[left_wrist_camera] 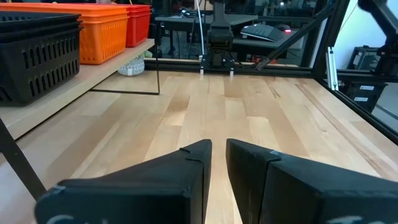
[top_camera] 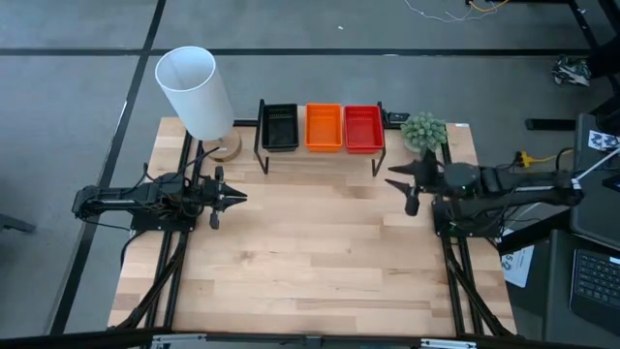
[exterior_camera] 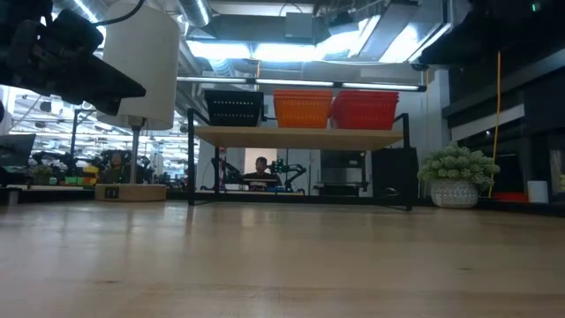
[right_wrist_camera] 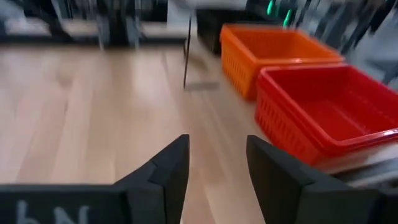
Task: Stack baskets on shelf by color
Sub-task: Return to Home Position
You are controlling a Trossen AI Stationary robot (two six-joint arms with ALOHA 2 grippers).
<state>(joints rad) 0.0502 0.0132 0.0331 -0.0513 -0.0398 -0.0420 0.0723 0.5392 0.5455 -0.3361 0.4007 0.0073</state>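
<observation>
On the shelf [top_camera: 320, 155] at the table's far middle, black [top_camera: 281, 127], orange [top_camera: 324, 127] and red [top_camera: 363, 128] baskets stand side by side, bottoms on the plank [exterior_camera: 300, 136]. The black basket [left_wrist_camera: 31, 56] shows several stacked rims in the left wrist view. My left gripper [top_camera: 240, 197] hovers left of the table's middle, pointing right, fingers nearly together and empty [left_wrist_camera: 219, 149]. My right gripper [top_camera: 402, 186] hovers near the shelf's right end, pointing left, open and empty [right_wrist_camera: 217, 146], with the red basket [right_wrist_camera: 323, 106] just beside it.
A white lamp [top_camera: 197, 89] on a round wooden base stands at the far left corner. A small potted plant [top_camera: 424, 130] stands right of the shelf. The shelf's thin black legs [exterior_camera: 190, 159] reach down to the tabletop. Bare wooden tabletop [top_camera: 310, 262] stretches between the arms.
</observation>
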